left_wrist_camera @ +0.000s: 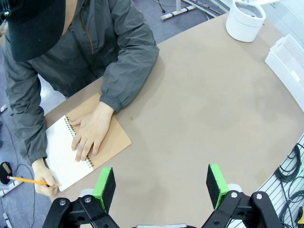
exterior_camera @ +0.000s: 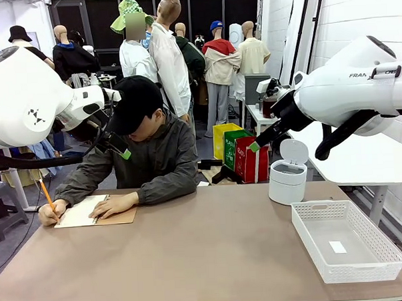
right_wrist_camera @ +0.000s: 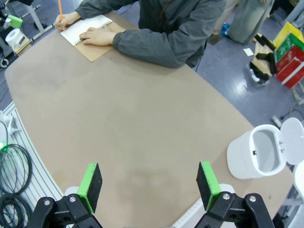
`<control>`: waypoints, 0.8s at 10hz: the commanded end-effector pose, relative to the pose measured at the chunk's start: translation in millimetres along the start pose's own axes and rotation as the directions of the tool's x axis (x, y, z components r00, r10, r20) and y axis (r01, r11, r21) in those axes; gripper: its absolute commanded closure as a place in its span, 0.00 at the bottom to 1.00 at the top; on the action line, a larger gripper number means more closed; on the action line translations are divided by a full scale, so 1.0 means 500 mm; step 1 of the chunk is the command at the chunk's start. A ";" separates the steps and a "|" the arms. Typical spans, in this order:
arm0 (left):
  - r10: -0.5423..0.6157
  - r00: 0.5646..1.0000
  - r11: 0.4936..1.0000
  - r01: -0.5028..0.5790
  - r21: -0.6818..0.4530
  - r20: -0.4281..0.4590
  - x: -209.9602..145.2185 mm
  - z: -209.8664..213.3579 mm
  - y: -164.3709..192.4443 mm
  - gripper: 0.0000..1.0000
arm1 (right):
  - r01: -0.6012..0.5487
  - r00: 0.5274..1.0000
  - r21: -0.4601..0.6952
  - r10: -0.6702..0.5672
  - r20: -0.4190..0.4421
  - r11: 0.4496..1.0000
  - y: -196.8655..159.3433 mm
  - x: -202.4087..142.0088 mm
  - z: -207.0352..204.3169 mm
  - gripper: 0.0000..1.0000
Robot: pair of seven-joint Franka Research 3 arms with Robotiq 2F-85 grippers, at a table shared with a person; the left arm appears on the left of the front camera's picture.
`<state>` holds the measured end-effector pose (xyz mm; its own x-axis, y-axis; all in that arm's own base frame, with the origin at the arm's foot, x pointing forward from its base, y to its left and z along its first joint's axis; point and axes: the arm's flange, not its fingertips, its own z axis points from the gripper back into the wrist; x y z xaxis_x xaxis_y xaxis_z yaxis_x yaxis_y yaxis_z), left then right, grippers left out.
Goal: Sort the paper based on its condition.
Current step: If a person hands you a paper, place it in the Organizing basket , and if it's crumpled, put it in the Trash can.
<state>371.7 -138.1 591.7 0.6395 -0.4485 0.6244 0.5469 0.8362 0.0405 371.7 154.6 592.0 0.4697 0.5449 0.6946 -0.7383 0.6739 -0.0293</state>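
At the far left corner of the brown worktop (exterior_camera: 206,257), a seated person writes with an orange pencil (exterior_camera: 46,194) on the thin white sheet of paper (exterior_camera: 80,212). The sheet lies as the upper page of an open spiral-bound notebook with a brown kraft cover (exterior_camera: 122,218). The person's other hand (exterior_camera: 114,205) rests mostly on the brown cover, with fingertips over the wire binding. The sheet is bound, not loose.

The left gripper (left_wrist_camera: 161,187) hangs above the worktop near the notebook, and the right gripper (right_wrist_camera: 149,187) hangs over the bare middle. Both have their green pads spread wide and hold nothing.

A round white plastic bin with a raised flip lid (exterior_camera: 287,177) and a white perforated plastic basket (exterior_camera: 366,271) stand at the right, well apart from the paper. These are probably the two sorting destinations.

The paper is judged very light, limp and easily creased or torn. Lying flat, it offers the fingers no edge to get under. The likeliest hold is a gentle pinch at the middle of a free edge, raised or offered by the person.
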 end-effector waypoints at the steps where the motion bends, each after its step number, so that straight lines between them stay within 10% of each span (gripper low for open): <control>1: 0.001 1.000 1.000 -0.001 0.001 0.004 0.002 0.003 0.002 0.00 | 0.001 1.000 0.004 -0.001 0.001 1.000 0.000 -0.001 -0.001 0.00; 8: 0.001 1.000 1.000 -0.001 0.001 0.004 0.002 0.003 0.002 0.00 | 0.001 1.000 0.004 -0.001 0.001 1.000 0.000 -0.001 -0.001 0.00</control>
<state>371.7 -138.1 591.7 0.6396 -0.4485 0.6244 0.5469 0.8362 0.0405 371.7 154.6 592.0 0.4697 0.5449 0.6946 -0.7383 0.6739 -0.0293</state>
